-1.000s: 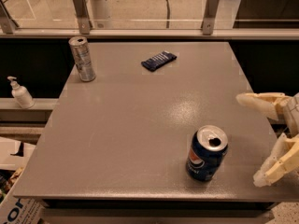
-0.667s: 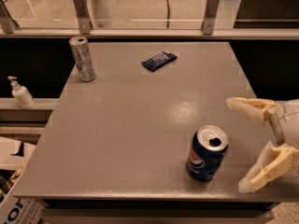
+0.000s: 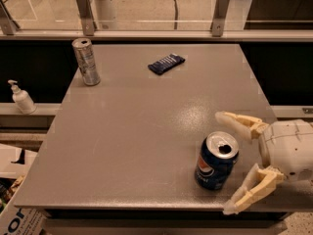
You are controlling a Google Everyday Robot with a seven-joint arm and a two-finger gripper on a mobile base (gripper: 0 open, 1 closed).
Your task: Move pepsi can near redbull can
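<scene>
The pepsi can (image 3: 216, 161) is a short dark-blue can with a round logo and an opened silver top. It stands upright near the table's front right. The redbull can (image 3: 86, 62) is a slim silver can standing upright at the table's far left. My gripper (image 3: 226, 163) comes in from the right edge. Its two cream fingers are spread open, one (image 3: 240, 123) behind the pepsi can and one (image 3: 250, 190) in front of it on the right. The fingertips reach about level with the can's right side. I cannot tell if they touch it.
A dark-blue snack packet (image 3: 166, 63) lies at the table's far middle. A white pump bottle (image 3: 21, 98) stands on a ledge left of the grey table (image 3: 137, 131). A glass railing runs behind the table. Cardboard boxes sit at the lower left.
My gripper has moved left toward the pepsi can, so its open fingers now flank the can's right side. The cans and the packet have not moved.
</scene>
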